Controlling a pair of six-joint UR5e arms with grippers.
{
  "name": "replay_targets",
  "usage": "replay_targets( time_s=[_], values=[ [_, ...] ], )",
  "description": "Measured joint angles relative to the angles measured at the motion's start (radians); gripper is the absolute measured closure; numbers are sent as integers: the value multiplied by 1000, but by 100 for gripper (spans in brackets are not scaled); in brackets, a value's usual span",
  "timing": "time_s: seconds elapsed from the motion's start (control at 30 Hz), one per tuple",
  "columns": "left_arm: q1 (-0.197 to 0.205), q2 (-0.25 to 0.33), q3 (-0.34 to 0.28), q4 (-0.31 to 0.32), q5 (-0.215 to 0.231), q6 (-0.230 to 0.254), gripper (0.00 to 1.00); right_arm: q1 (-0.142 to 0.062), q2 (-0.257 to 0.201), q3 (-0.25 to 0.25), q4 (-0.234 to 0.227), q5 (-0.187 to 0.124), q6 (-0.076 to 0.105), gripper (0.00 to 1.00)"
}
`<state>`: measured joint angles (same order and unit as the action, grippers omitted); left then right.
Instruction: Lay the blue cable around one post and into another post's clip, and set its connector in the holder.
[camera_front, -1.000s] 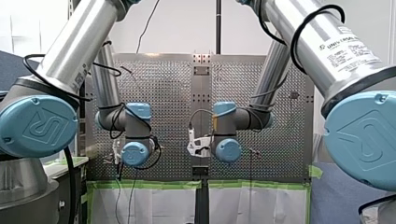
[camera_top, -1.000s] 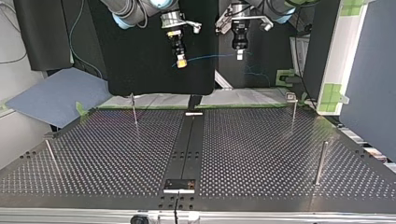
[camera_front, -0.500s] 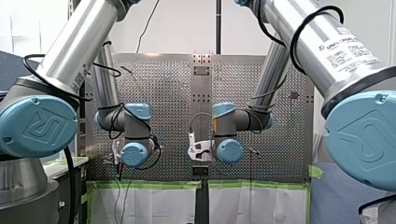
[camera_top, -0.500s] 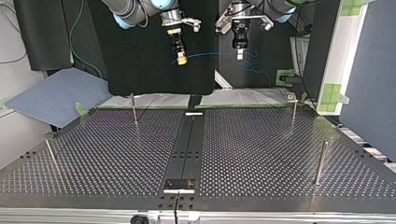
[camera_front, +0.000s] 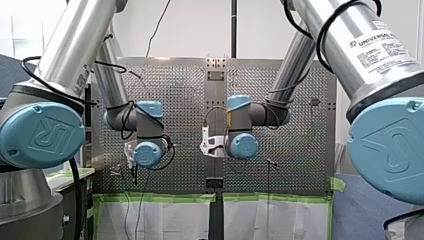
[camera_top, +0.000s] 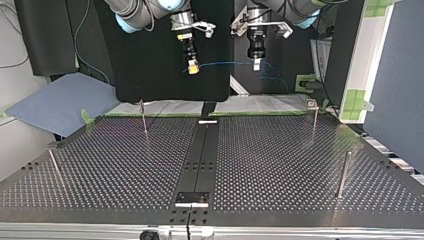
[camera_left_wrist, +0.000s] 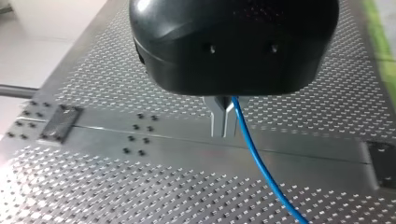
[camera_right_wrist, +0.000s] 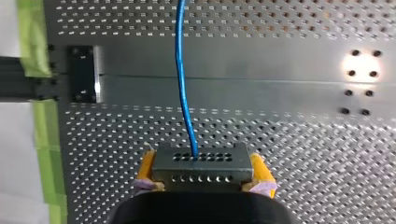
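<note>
While left jaws pinch blue cable (camera_left_wrist: 261, 172), right jaws clamp connector (camera_right_wrist: 201, 168), right arm (camera_front: 350, 45): UNIVERSAL.

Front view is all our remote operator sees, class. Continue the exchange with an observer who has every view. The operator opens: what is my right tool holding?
Observer: Your right tool, yellow pads shut, grips the grey connector at the end of the blue cable.
Operator: And the other arm?
Observer: The left tool is shut on the cable itself, further along.
Operator: Is the cable routed yet?
Observer: No. In the top view the stretch between the two tools hangs in the air, well above the posts.
</note>
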<state>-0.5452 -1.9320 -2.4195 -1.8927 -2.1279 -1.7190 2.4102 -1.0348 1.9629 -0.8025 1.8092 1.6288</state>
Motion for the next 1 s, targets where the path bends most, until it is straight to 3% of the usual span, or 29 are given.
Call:
replay_targets(
  time_s=[0.23,0.73,1.0],
  values=[
    [22,61,49,-61,-5,-45,100,-2,-61,-48,61,3,15,100],
    [91,189,122,-189,-43,-92,100,-3,-176,-161,176,-21,9,100],
    [168,269,125,-270,7,-162,100,-3,-252,-232,252,-33,10,100]
  ],
)
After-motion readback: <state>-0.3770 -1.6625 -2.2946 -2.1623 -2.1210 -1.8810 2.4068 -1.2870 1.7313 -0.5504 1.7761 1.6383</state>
